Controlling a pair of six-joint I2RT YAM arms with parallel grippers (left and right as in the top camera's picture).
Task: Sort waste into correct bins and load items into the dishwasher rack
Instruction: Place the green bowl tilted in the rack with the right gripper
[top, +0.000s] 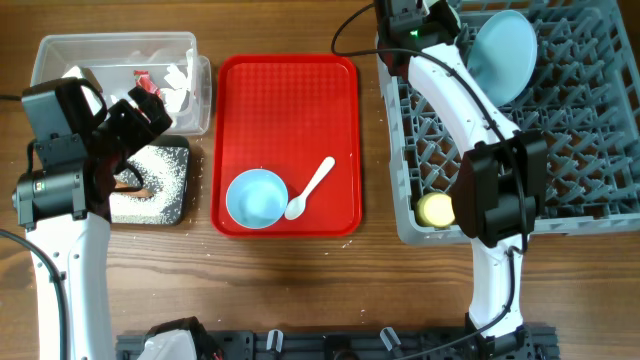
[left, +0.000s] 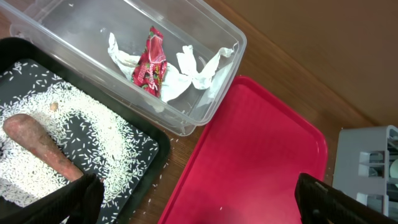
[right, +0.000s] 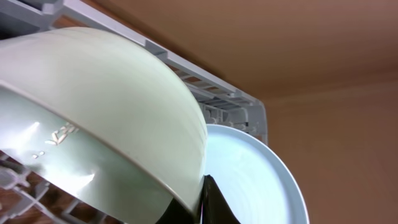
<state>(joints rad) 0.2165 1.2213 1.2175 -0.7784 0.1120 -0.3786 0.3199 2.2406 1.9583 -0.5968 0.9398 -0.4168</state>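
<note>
The clear tub (top: 60, 55) holds the red wrapper (left: 149, 62) and crumpled white paper (left: 193, 71). The black tray (top: 160, 195) holds white grains (left: 93, 134), the carrot-like piece (left: 40, 146) and a small brown lump (left: 54, 106). My left gripper (left: 205, 205) is open and empty above the front edge of the clear tub. The light blue bowl (top: 256, 198) and white spoon (top: 312, 187) lie on the red tray. My right gripper (right: 211, 202) is shut on the rim of the whitish bowl (right: 112, 112), beside the pale blue plate (top: 505, 55) standing in the rack (top: 560, 150). The yellow cup (top: 436, 209) sits in the rack's front left corner.
A few loose grains lie on the wood between the black tray and the red tray (left: 249, 155). The rack's corner shows at the right of the left wrist view (left: 367, 162). The right arm (top: 470, 110) stretches over the rack's left side.
</note>
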